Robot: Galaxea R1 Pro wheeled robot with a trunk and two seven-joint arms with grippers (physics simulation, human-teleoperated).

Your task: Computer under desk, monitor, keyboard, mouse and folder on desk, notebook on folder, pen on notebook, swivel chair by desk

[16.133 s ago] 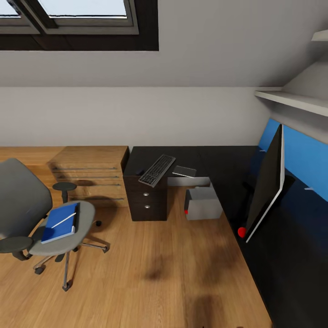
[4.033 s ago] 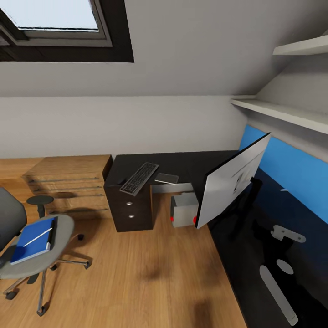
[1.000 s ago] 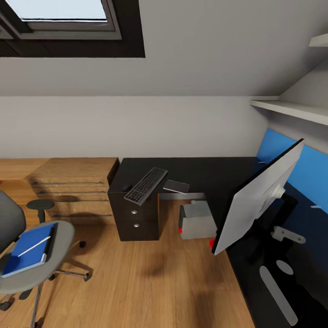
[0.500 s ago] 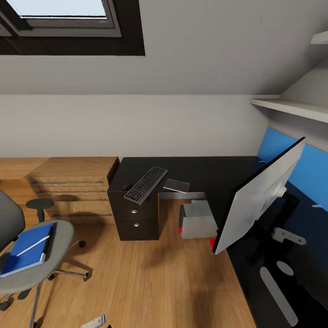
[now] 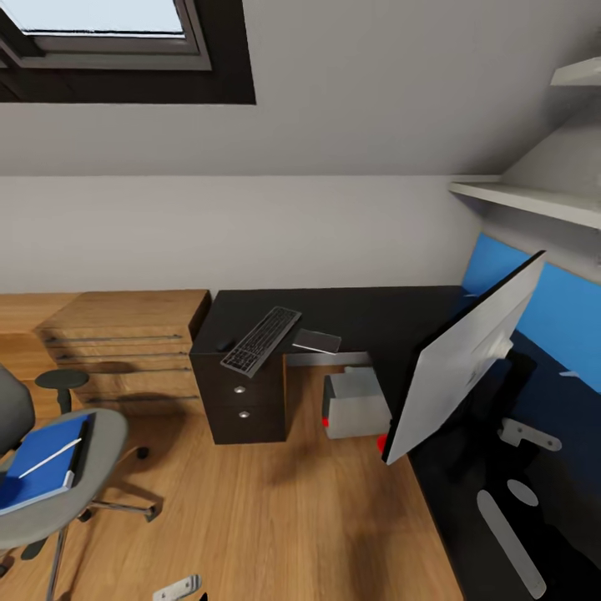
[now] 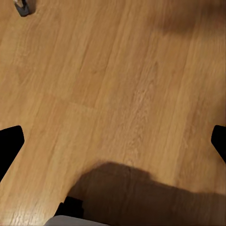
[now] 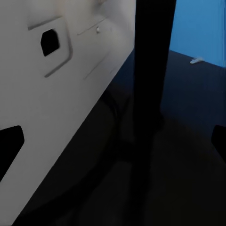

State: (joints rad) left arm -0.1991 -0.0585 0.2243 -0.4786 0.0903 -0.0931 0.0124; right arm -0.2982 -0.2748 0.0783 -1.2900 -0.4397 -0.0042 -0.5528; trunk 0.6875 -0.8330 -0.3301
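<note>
The monitor (image 5: 463, 359) stood on the right arm of the black surface (image 5: 376, 313), its pale back turned toward the blue back panel and its screen toward the left, and the step in hand looked like turning it. In the right wrist view the monitor's grey rear shell (image 7: 56, 94) and thin black stand (image 7: 148, 70) sat close ahead of the right tool (image 7: 113, 143), whose dark fingertips (image 7: 9, 141) stood wide apart at the frame's edges, holding nothing. To do this well, I judged the push should land low near the stand, slow and level, so the screen pivots rather than tips.

Farther left on the surface lay the keyboard (image 5: 260, 340), the small mouse (image 5: 224, 343) at its left and the notebook (image 5: 316, 340) at its right. The computer (image 5: 355, 405) sat on the floor under the surface. At the near left, the swivel chair (image 5: 67, 476) carried the folder (image 5: 37, 466) with the pen (image 5: 52, 458) on it.

The left tool (image 6: 113, 141) hung spread wide, empty, over the wooden floor (image 6: 117, 70).
</note>
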